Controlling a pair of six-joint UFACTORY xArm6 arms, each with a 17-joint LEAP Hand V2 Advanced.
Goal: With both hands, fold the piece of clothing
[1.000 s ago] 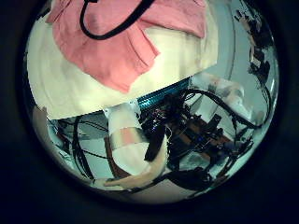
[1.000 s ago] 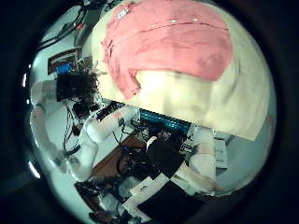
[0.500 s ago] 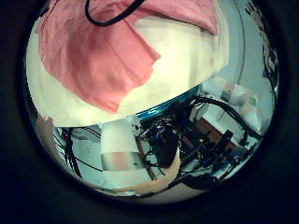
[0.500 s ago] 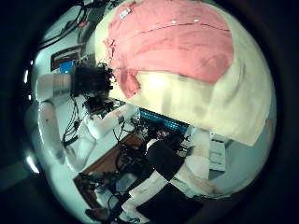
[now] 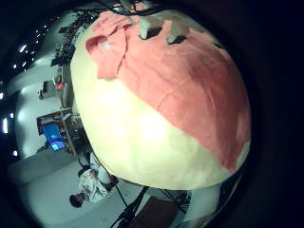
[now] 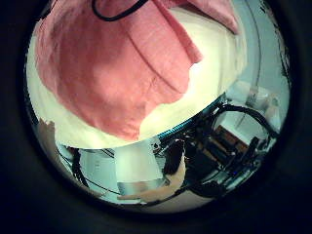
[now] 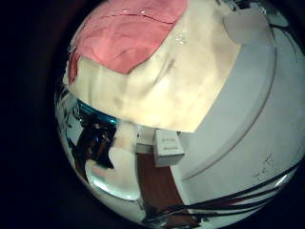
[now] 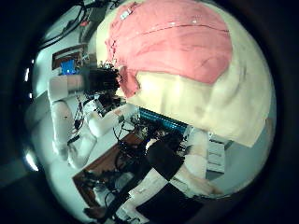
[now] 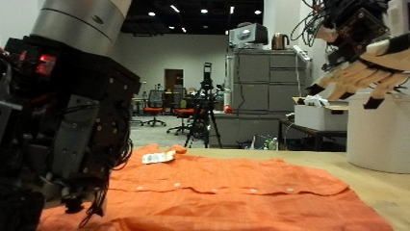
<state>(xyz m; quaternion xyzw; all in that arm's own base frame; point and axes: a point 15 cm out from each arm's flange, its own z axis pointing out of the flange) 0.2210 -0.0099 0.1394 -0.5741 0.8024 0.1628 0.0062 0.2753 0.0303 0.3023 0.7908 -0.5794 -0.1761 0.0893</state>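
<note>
Closer now, our left palm view fills with the shirt (image 6: 117, 68). In the outside view it lies flat across the table (image 9: 366, 183), lower frame; right hand (image 9: 363, 69) hovers upper right, fingers spread, empty. We cannot tell the left hand's fingers.

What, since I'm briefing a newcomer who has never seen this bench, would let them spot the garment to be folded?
Start at the pale table below the two arms. Spread flat across most of it lies the shirt. It is the one soft orange thing there, with a row of small pale buttons and a white patch at its far edge.
</note>
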